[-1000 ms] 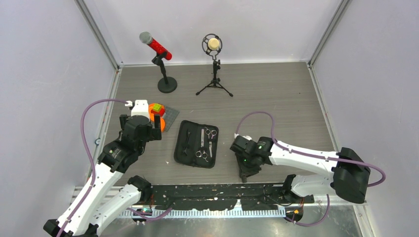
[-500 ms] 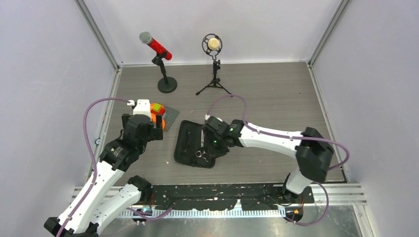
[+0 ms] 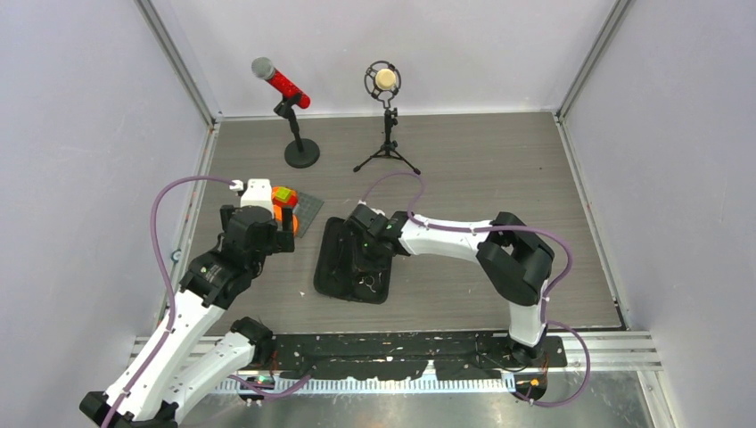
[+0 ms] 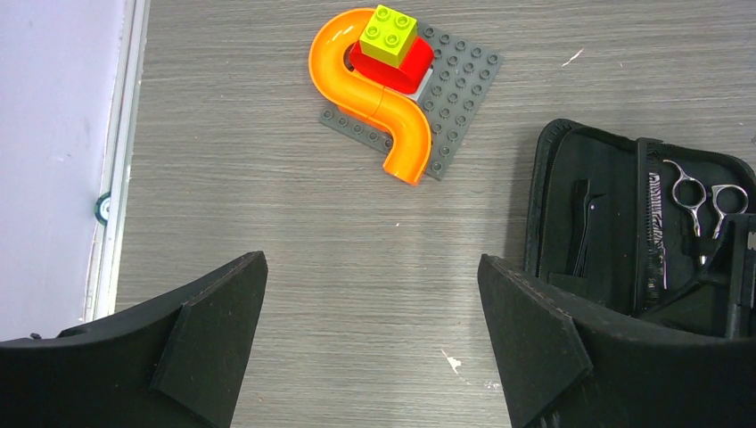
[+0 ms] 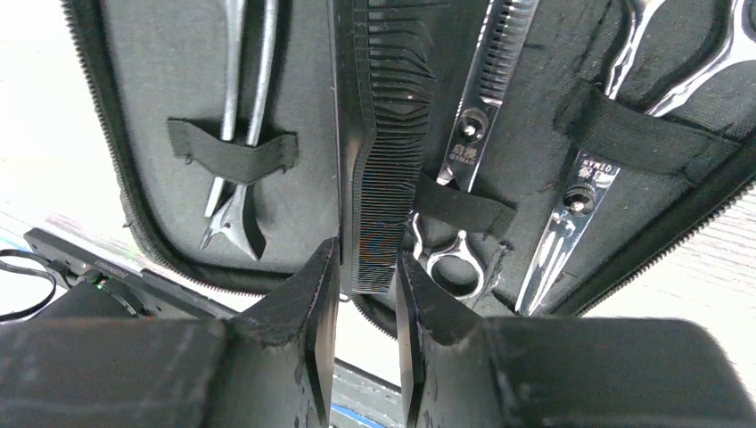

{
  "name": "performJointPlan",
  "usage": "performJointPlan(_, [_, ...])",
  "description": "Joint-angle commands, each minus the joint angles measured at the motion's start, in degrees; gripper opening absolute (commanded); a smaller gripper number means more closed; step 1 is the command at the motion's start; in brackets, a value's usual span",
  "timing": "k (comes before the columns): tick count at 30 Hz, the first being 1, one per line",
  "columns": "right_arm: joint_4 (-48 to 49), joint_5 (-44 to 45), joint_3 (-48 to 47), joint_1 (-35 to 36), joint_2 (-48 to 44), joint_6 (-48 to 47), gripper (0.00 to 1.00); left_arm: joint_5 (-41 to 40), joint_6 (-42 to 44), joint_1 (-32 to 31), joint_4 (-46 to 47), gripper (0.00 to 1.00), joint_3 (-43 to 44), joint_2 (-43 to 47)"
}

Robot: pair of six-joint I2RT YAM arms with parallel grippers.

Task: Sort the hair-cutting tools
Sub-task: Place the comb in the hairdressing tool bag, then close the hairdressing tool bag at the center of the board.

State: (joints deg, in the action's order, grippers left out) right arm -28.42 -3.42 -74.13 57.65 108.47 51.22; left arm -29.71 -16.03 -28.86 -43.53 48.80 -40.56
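My right gripper (image 5: 367,267) holds the comb (image 5: 392,169) over the case (image 5: 152,98). The left gripper (image 4: 372,299) hangs wide open.

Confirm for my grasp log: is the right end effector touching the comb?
Yes: right wrist view shows fingers holding the comb end.

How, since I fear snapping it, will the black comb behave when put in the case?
Probably light and stiff: the black comb is thin and narrow. Its fine teeth may snag the case lining. Its smooth spine might slip in the right hand.
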Motion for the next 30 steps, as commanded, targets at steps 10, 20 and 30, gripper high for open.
performJointPlan(10, [3.2, 2.4, 4.9, -0.8, -5.9, 3.9, 0.51, 1.1, 0.6, 0.2, 1.9, 0.91, 0.0, -1.2])
performJointPlan(20, [3.7, 5.6, 6.0, -2.0, -12.9, -1.1, 0.62, 9.1, -6.1, 0.4, -0.6, 0.93, 3.3, -8.6])
performJointPlan(30, [18.8, -7.2, 21.3, -15.2, -19.0, -2.6, 0.54, 20.5, -16.3, 6.1, 8.6, 0.93, 1.6, -21.8])
